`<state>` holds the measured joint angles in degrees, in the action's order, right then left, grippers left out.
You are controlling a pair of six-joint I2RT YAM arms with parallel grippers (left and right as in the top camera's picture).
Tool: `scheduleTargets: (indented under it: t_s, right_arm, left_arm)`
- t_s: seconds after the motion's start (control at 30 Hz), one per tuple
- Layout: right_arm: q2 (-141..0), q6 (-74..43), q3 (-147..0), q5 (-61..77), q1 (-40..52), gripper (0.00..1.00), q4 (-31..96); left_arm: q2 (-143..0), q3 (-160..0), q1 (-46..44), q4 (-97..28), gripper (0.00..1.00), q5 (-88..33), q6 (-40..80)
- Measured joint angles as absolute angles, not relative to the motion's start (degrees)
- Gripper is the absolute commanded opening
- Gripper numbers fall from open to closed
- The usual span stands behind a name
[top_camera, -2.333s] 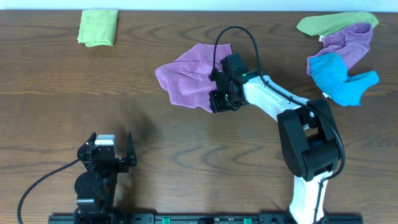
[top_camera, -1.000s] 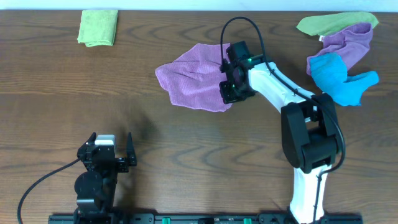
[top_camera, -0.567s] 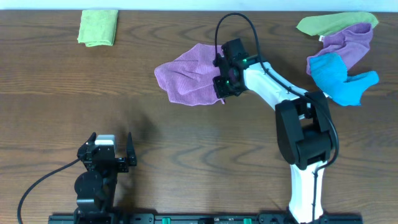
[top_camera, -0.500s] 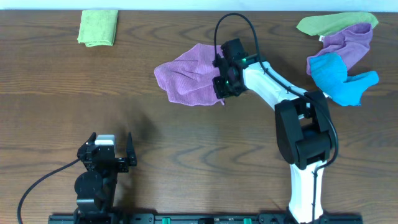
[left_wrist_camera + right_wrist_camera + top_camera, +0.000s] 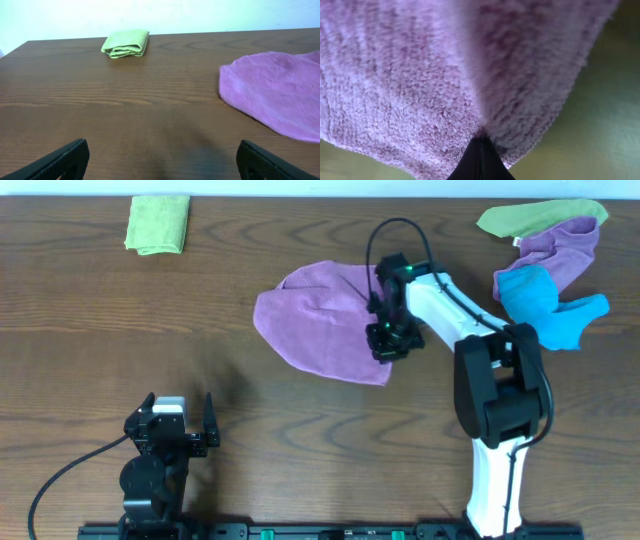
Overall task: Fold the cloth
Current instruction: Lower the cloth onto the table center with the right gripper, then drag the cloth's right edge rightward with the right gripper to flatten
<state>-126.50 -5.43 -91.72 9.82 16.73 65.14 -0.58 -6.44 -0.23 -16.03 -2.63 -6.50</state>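
Right gripper (image 5: 390,342) clamped on the purple cloth (image 5: 315,330) at its right edge, mid-table.
Open table (image 5: 100,330) lies left and toward me; my left gripper (image 5: 170,430) sits released near the front edge; green cloth (image 5: 158,223) and cloth pile (image 5: 545,265) occupy the far corners; fabric fills the right wrist view, behind the closed fingers (image 5: 480,161).

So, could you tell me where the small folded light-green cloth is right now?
In the overhead view the folded light-green cloth lies by the far edge of the wooden table, on the left, well apart from the spread purple cloth.
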Motion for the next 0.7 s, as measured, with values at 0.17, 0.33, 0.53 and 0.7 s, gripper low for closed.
scheduleTargets:
  t_s: [0.17, 0.33, 0.53, 0.7]
  right_arm:
    - [-127.0, -5.5, -91.3, 8.7, 15.2, 0.01, 70.3]
    - [-127.4, -6.0, -90.8, 5.9, 15.2, 0.02, 73.9]
    - [-128.0, -10.8, -90.3, -1.7, 15.2, 0.02, 76.3]
    - [-128.0, -12.7, -90.3, -3.5, 15.2, 0.02, 75.4]
  left_arm:
    - [-0.6, -6.4, -0.2, -16.0, 0.95, -2.6, -6.5]
    - [-0.6, -6.4, -0.2, -16.0, 0.95, -2.6, -6.5]
    - [-0.6, -6.4, -0.2, -16.0, 0.95, -2.6, -6.5]
    - [-0.6, -6.4, -0.2, -16.0, 0.95, -2.6, -6.5]
